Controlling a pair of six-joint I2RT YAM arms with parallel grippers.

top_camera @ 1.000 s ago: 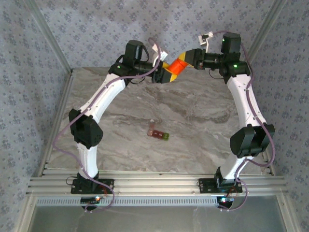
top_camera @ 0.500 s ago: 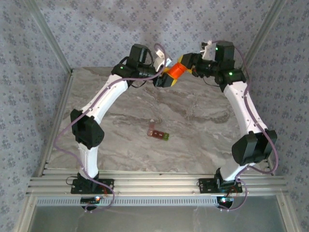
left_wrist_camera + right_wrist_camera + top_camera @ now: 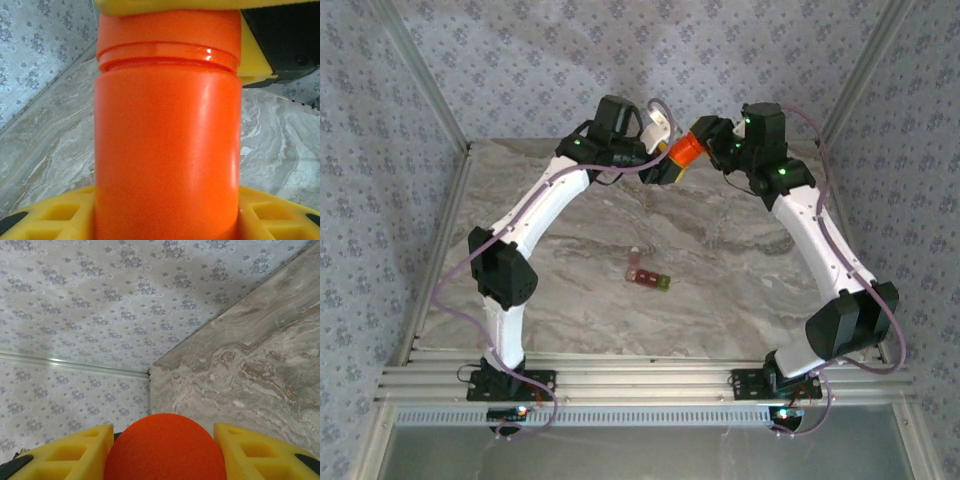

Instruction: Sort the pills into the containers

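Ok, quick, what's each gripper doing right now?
Left gripper: closed on the orange bottle, around its body.
Right gripper: closed on the same bottle, at its cap end.

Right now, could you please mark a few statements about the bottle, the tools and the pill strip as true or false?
The left tool and right tool both grip the orange bottle. True.
The orange bottle stands on the table. False: the tools hold it off the surface.
The containers lie on the table, untouched. True.
The containers' green end points to the far wall. False: it points near and right.
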